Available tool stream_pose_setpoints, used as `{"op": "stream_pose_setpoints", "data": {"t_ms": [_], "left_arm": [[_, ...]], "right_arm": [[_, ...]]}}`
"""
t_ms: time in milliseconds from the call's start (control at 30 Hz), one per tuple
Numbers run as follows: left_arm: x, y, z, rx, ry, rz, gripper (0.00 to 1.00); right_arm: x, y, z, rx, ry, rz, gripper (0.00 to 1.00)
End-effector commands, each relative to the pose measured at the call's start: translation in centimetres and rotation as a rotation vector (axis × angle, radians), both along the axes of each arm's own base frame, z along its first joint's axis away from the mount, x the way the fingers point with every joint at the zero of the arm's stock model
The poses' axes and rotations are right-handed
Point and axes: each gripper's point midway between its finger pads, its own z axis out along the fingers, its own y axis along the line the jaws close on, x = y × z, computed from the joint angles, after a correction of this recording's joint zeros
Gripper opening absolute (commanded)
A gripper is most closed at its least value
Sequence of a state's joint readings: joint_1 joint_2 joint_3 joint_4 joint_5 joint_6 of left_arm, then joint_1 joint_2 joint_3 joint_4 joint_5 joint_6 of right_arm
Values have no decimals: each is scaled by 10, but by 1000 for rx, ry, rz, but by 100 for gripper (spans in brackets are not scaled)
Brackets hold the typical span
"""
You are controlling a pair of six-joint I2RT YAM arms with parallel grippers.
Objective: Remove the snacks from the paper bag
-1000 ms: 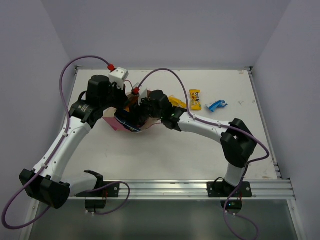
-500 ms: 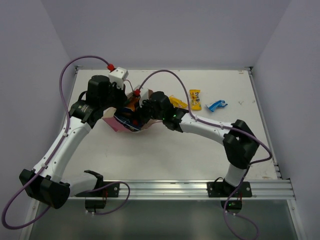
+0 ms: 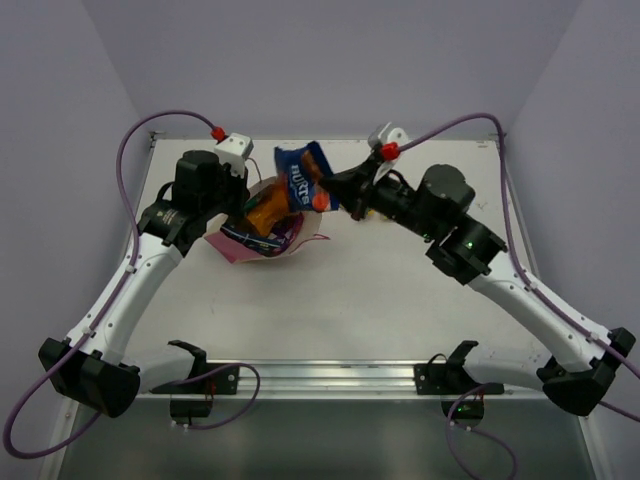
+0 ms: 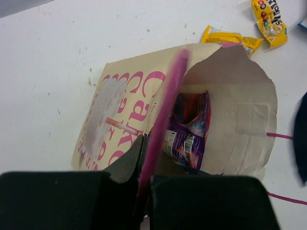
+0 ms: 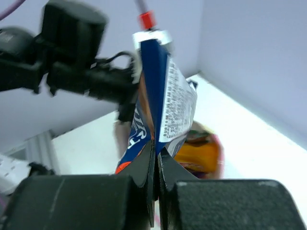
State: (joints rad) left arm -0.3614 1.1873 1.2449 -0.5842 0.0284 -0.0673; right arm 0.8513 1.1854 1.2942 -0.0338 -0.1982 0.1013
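The paper bag (image 3: 262, 238) lies on its side, its mouth facing right; in the left wrist view its cream face (image 4: 129, 96) has pink lettering. My left gripper (image 3: 243, 200) is shut on the bag's pink handle (image 4: 165, 110) at the rim. Inside the bag sit a purple packet (image 4: 189, 132) and an orange pouch (image 3: 266, 209). My right gripper (image 3: 328, 195) is shut on the lower edge of a dark blue snack packet (image 3: 300, 178), holding it in the air above the bag's mouth. In the right wrist view the packet (image 5: 160, 91) stands upright from the pinched fingers, with the orange pouch (image 5: 199, 153) below.
Two yellow packets (image 4: 230, 37) (image 4: 271, 18) lie on the white table just beyond the bag's mouth. In the top view the right arm covers that area. Table edges and walls close in at the back and both sides (image 3: 500, 140).
My right gripper has closed on the dark blue packet inside the bag and pulled it up and out to the right. The left gripper still holds the bag.
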Motion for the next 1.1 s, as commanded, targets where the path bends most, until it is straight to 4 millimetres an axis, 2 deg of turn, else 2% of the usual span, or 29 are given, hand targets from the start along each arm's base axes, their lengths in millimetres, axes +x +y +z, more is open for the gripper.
{"op": "stream_pose_setpoints", "data": {"t_ms": [0,33,67,133,167,233,300,367,400,467,500,533,567,600,633,667,700,733,767,833,867,900,967,1033,1067], "left_arm": [[4,2,7,-3,-26,23,0],[4,2,7,-1,-23,21,0],[4,2,6,0,-22,22,0],[4,2,5,0,-20,21,0],[4,3,6,2,-19,22,0],[4,3,6,3,-21,21,0],[4,2,8,1,-25,20,0],[5,1,8,-3,-27,16,0],[4,1,9,-5,-30,11,0],[4,-1,9,-6,-29,1,0],[3,-1,9,-6,-31,-1,0],[3,-2,9,-7,-31,-7,0],[3,-1,9,-5,-35,-9,0],[2,-2,10,-7,-38,-12,0],[1,-2,10,-5,-40,-21,0],[1,-3,11,-6,-41,-22,0],[0,-3,13,-8,-48,-28,0],[-1,-4,13,-8,-50,-42,0],[-1,-5,13,-5,-51,-49,0],[-3,-5,13,0,-55,-61,0],[-4,-5,13,2,-58,-64,0],[-5,-5,14,2,-62,-69,0],[-6,-6,15,2,-65,-76,0],[-7,-7,17,-2,-69,-85,0],[-8,-7,17,-2,-69,-90,0]], "right_arm": [[40,-55,15,2,-2,-213,0],[46,-68,20,12,-8,-253,0],[61,-87,19,10,-1,-321,0],[77,-106,13,-4,16,-401,0],[91,-123,5,-21,39,-482,0],[104,-137,-18,-63,74,-578,0],[117,-154,-58,-154,145,-691,0],[120,-162,-99,-223,245,-750,0],[119,-170,-128,-271,292,-792,0],[111,-170,-164,-305,375,-808,0],[104,-171,-194,-356,417,-812,0],[100,-167,-206,-373,430,-798,0],[91,-153,-218,-404,434,-757,0],[84,-146,-240,-456,459,-731,0],[73,-127,-247,-475,457,-665,0],[67,-116,-254,-487,467,-624,3],[62,-106,-256,-484,480,-583,17],[49,-84,-257,-469,498,-484,27],[45,-74,-252,-454,491,-444,45],[34,-52,-225,-408,444,-349,57],[33,-48,-213,-385,426,-328,64],[31,-45,-186,-329,386,-306,66],[26,-40,-155,-272,330,-254,67],[22,-34,-116,-205,240,-199,67],[13,-27,-102,-186,207,-123,67]]}}
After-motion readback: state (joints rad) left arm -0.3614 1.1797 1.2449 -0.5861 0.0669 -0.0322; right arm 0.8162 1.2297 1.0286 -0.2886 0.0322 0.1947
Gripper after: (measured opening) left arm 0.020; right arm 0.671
